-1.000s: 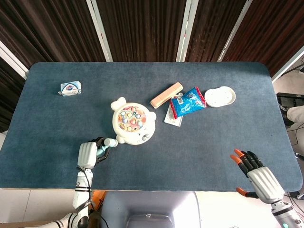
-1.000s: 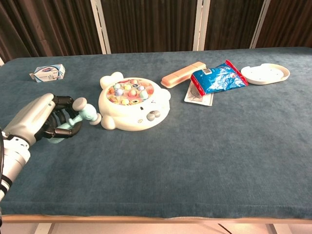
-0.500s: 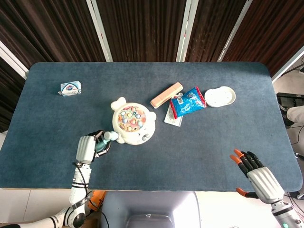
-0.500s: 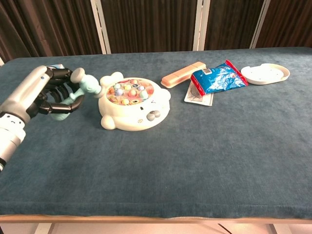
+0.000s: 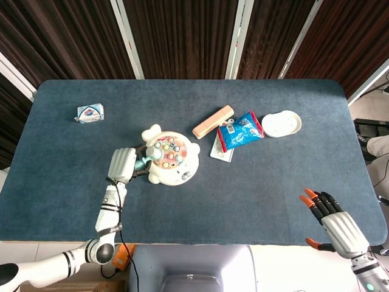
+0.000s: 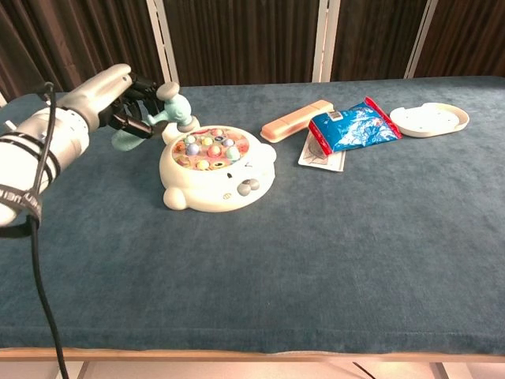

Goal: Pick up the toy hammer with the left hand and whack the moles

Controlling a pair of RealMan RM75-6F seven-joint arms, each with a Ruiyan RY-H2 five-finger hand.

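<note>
My left hand (image 5: 123,165) (image 6: 118,99) grips the pale teal toy hammer (image 6: 175,111), held up off the table. The hammer's head (image 5: 153,155) hangs just over the left edge of the white whack-a-mole toy (image 5: 171,157) (image 6: 215,167), whose round top carries several coloured moles (image 6: 208,145). My right hand (image 5: 338,224) rests open at the table's front right corner, fingers spread and holding nothing; the chest view does not show it.
A small blue-and-white box (image 5: 90,113) lies at the far left. Behind the toy to the right lie a peach bar (image 5: 213,121), a blue snack bag (image 5: 240,131) on a white card, and a white dish (image 5: 281,123).
My left hand has lifted the hammer from table level and carried it up and rightward until its head is over the mole toy. The right hand has barely moved.
</note>
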